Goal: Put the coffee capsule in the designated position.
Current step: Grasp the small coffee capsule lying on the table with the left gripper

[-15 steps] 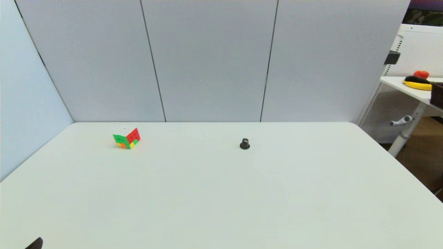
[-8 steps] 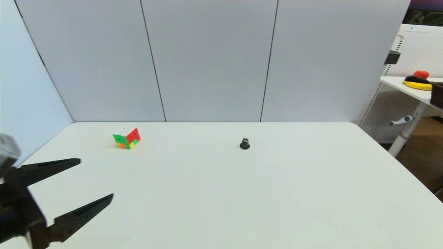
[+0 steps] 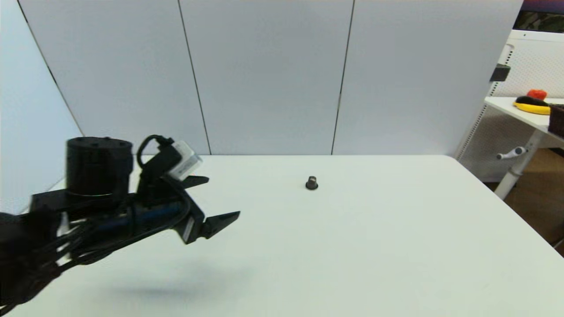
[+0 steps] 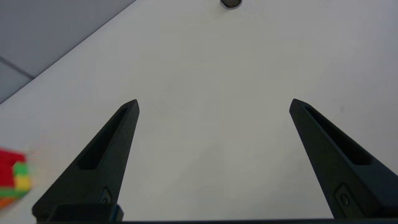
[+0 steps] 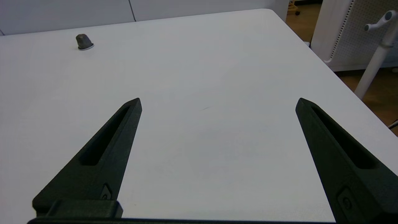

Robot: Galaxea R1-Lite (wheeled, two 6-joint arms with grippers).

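Note:
The coffee capsule [image 3: 311, 183] is a tiny dark dome on its rim, standing right of centre toward the back of the white table [image 3: 352, 255]. It also shows in the left wrist view [image 4: 230, 3] and the right wrist view [image 5: 84, 42]. My left gripper [image 3: 223, 196] hovers open above the table, left of the capsule and well short of it, fingers empty. In its own wrist view, my right gripper [image 5: 217, 104] is open over the table's near right part, holding nothing. No mark on the tabletop shows the designated position.
A multicoloured puzzle cube [image 4: 12, 174] lies beside the left fingers; the left arm hides it in the head view. Grey panels [image 3: 264, 75] wall the back and left. A side table [image 3: 520, 112] with yellow and red objects stands off to the right.
The left arm has swung in from the lower left corner, up and rightward toward the capsule, and now covers the cube in the head view. The capsule has not moved.

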